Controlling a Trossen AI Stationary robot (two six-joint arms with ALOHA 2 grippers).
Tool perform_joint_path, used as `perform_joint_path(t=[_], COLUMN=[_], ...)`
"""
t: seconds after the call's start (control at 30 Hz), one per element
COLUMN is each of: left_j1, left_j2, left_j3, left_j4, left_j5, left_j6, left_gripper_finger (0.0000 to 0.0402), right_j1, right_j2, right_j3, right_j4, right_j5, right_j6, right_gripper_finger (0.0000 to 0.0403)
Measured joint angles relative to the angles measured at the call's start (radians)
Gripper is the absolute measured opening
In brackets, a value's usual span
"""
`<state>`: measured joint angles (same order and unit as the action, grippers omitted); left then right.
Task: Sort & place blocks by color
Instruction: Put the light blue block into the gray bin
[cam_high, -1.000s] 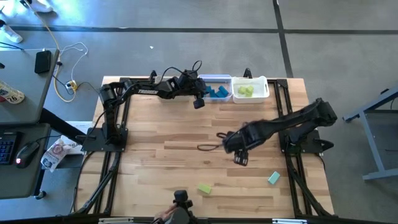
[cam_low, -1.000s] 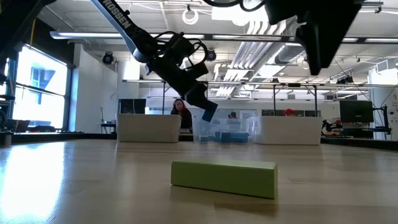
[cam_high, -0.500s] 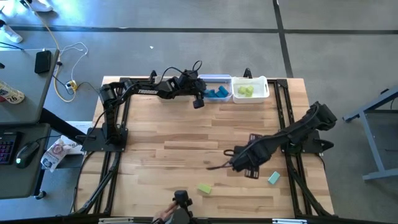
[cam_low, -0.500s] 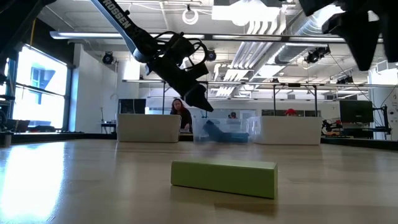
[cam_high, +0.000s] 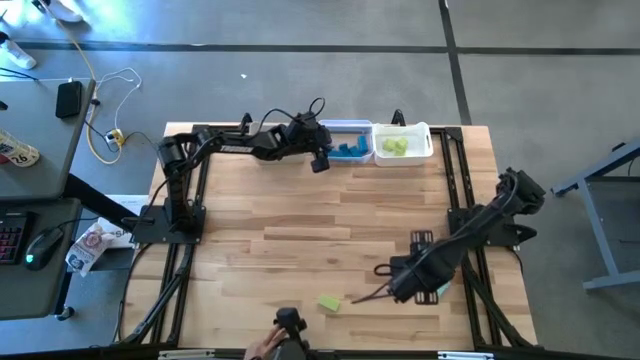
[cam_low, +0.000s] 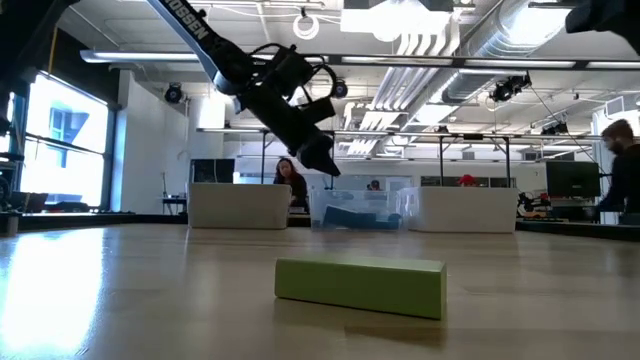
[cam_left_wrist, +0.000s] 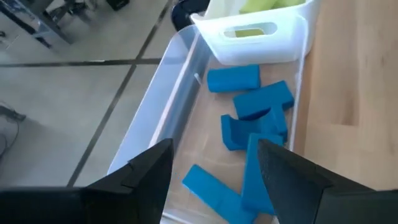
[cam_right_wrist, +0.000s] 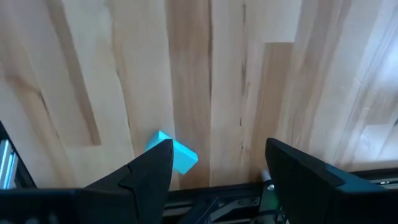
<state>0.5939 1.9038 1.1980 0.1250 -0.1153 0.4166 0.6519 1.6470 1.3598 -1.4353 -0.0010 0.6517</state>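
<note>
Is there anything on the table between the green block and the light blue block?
In the high view, only bare wooden tabletop lies between the yellow-green bar-shaped block and the pale teal block. The right gripper hangs above that stretch, open, beside the teal block.

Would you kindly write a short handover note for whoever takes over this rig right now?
Left gripper: open, empty, above the bin of blue blocks at the table's far edge.
Right gripper: open, empty, over the pale teal block near the front right of the table.
Done: several blue blocks lie in their bin; yellow-green blocks lie in the neighbouring bin.
Left: the pale teal block and the yellow-green bar near the table's front edge remain loose on the table.
</note>
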Motion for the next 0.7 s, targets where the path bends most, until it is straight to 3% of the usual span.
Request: perform_joint_path(t=[0.27, 0.7], left_j1=[-0.032, -0.128], left_j2=[-0.092, -0.266], left_j3=[0.0, 0.0], left_j4=[-0.045, -0.288], left_j5=[0.019, 0.032], left_j6=[-0.019, -0.022], left_gripper_finger=[0.0219, 0.022], right_j1=[0.086, 0.225], right_j2=[0.026, 0.178], right_j3=[0.0, 0.0], right_j4=[-0.009, -0.016], right_j5=[0.008, 0.0], right_j6=[-0.003, -0.115], right_gripper_finger=[0.0243, 0.0243])
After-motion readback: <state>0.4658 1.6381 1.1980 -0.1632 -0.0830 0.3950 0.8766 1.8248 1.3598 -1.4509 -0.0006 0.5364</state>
